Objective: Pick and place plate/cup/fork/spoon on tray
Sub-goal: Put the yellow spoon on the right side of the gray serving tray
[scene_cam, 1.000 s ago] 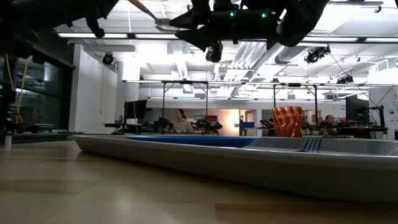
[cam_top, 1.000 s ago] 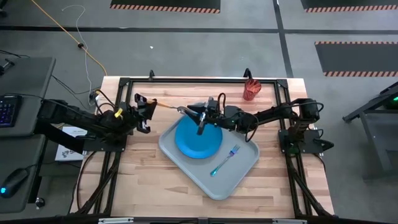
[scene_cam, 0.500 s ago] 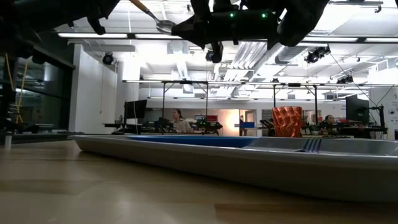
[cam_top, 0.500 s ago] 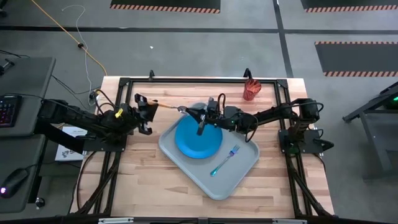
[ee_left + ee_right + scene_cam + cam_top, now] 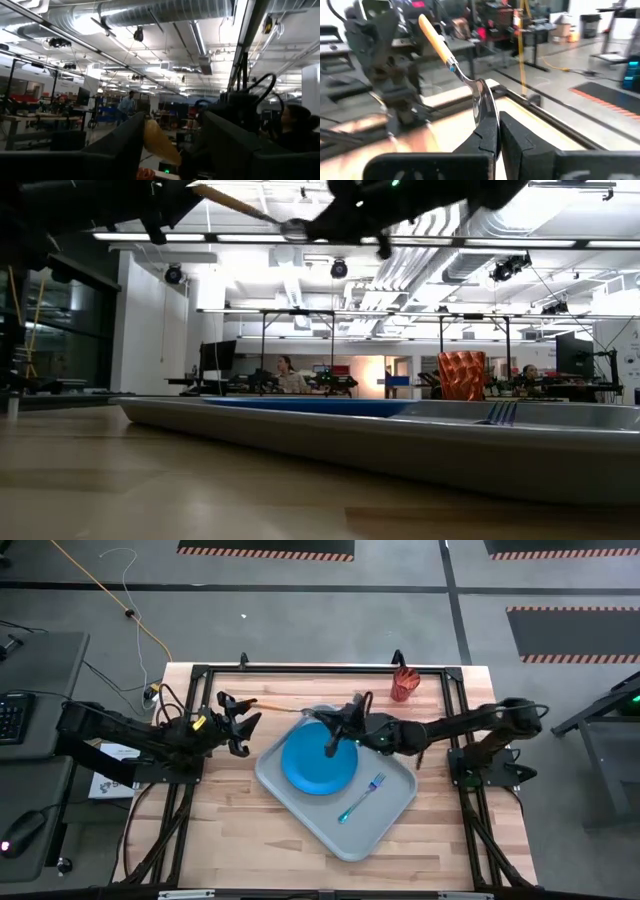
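The spoon [image 5: 280, 707], orange-handled, hangs in the air between my two grippers, above the tray's far-left corner. My right gripper [image 5: 322, 718] is shut on its silver bowl. My left gripper [image 5: 243, 710] stands open, a finger on either side of the handle's free end [image 5: 160, 145]. The blue plate [image 5: 318, 762] lies flat on the grey tray [image 5: 345, 835], and the teal fork [image 5: 362, 795] lies on the tray to its right. The red-orange cup [image 5: 403, 685] stands on the table at the far right. My right gripper pinches the spoon's bowl [image 5: 485, 117] edge-on between its two fingers. They come roughly level from the table's right, in line with the spoon. The spoon is lifted clear, its handle [image 5: 436, 37] sticking out toward my left gripper. Whether my left gripper touches the handle, I cannot tell.
A black frame [image 5: 300, 668] runs along the table's far edge and down both sides. Bare wood lies in front of the tray and to its left. The room beyond holds desks and people.
My left gripper has opened wide around the spoon's handle. My right gripper has drawn a little toward the table's right edge with the spoon's bowl, so the handle has slid partway out from between the left fingers. The spoon stays lifted clear.
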